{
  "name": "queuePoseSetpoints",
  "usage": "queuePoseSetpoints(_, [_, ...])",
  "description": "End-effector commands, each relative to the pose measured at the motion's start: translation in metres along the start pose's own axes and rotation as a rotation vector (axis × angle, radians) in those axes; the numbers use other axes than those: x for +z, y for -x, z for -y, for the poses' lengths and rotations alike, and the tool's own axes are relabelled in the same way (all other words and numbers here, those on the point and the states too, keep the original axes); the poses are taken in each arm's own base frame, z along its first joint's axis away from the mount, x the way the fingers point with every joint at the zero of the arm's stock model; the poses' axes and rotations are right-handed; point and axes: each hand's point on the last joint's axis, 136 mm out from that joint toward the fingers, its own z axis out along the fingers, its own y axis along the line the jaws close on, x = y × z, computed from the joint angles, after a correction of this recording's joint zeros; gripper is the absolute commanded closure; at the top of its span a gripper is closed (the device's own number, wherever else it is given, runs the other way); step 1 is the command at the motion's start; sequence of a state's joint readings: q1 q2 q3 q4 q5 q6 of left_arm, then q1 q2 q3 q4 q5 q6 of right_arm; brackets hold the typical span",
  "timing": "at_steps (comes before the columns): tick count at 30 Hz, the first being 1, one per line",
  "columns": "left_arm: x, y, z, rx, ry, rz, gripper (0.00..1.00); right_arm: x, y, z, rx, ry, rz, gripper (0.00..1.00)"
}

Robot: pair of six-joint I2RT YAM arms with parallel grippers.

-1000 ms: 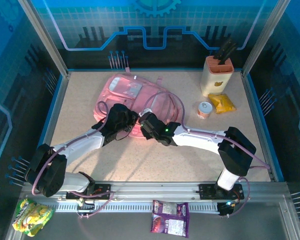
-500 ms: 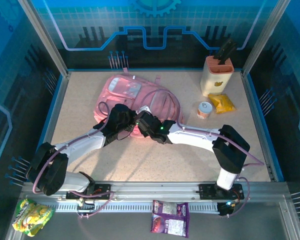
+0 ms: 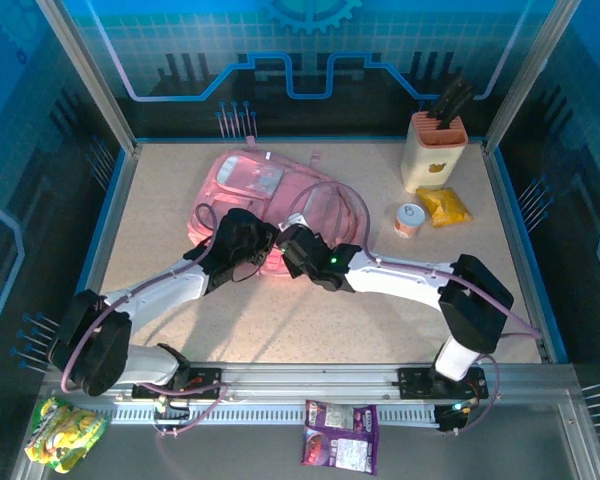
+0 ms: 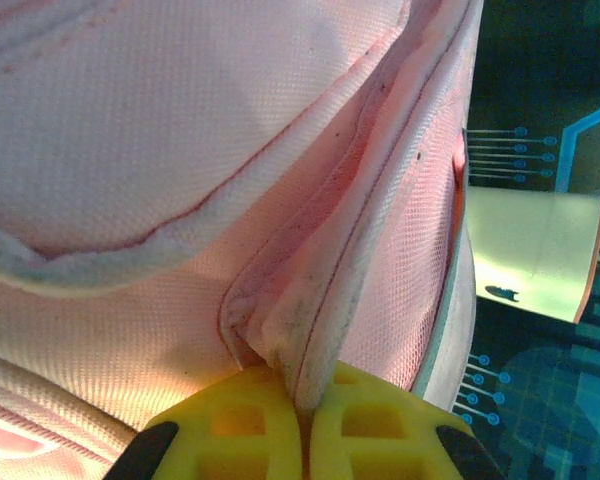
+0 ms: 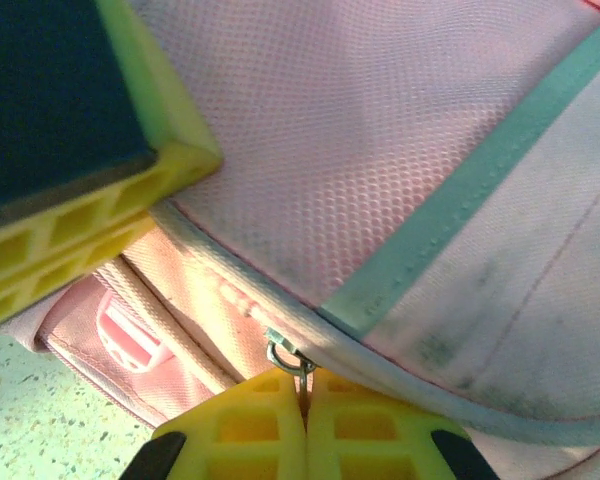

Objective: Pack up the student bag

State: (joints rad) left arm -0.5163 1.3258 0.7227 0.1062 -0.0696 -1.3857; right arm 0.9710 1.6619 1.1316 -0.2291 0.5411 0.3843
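While the left fingers (image 4: pixel 242 425) pinch a fold of the bag (image 3: pixel 265 180) mid-frame, the right fingers (image 5: pixel 250 425) clamp its zip pull (image 5: pixel 290 360); packing seems barely begun.

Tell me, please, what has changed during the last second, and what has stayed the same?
The right gripper has shut on the zip pull of the student bag; its arm swung slightly left and came back. The left gripper stays shut on a fold of the bag. The bag, the knife block and the can have not moved.
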Motion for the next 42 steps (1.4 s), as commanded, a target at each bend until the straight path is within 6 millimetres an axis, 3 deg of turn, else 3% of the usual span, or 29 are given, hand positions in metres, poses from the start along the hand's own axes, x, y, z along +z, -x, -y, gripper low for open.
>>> queuePoseSetpoints(1, [-0.016, 0.005, -0.001, 0.049, -0.006, -0.004, 1.00, -0.011, 0.006, 0.036, 0.040, -0.065, 0.012, 1.00])
queuePoseSetpoints(9, [-0.026, 0.025, -0.013, 0.090, 0.024, -0.005, 1.00, -0.006, -0.005, 0.076, 0.055, -0.040, -0.066, 1.00])
queuePoseSetpoints(17, [-0.032, 0.048, -0.028, 0.185, 0.096, 0.014, 1.00, 0.000, -0.012, 0.093, 0.057, -0.031, -0.111, 1.00])
queuePoseSetpoints(21, [-0.034, 0.055, -0.023, 0.235, 0.084, 0.015, 1.00, -0.003, -0.012, 0.072, -0.030, 0.028, -0.097, 1.00])
queuePoseSetpoints(24, [-0.033, 0.063, -0.011, 0.286, 0.054, 0.004, 1.00, -0.009, -0.018, 0.040, -0.105, 0.134, -0.096, 1.00])
queuePoseSetpoints(26, [-0.029, 0.066, 0.007, 0.359, -0.020, -0.021, 1.00, -0.016, -0.020, 0.010, -0.146, 0.215, -0.097, 1.00])
queuePoseSetpoints(32, [-0.020, 0.083, 0.027, 0.488, -0.040, -0.039, 0.85, -0.024, -0.016, -0.052, -0.169, 0.327, -0.077, 1.00])
queuePoseSetpoints(35, [-0.023, 0.090, 0.029, 0.475, -0.050, -0.035, 0.69, -0.018, -0.007, -0.058, -0.107, 0.331, -0.069, 1.00])
queuePoseSetpoints(38, [-0.032, 0.085, 0.022, 0.419, -0.045, -0.042, 0.49, -0.013, -0.002, -0.058, -0.091, 0.309, -0.060, 1.00])
queuePoseSetpoints(42, [-0.043, 0.064, -0.007, 0.223, -0.029, -0.043, 0.40, -0.007, -0.003, -0.050, -0.086, 0.251, -0.077, 1.00])
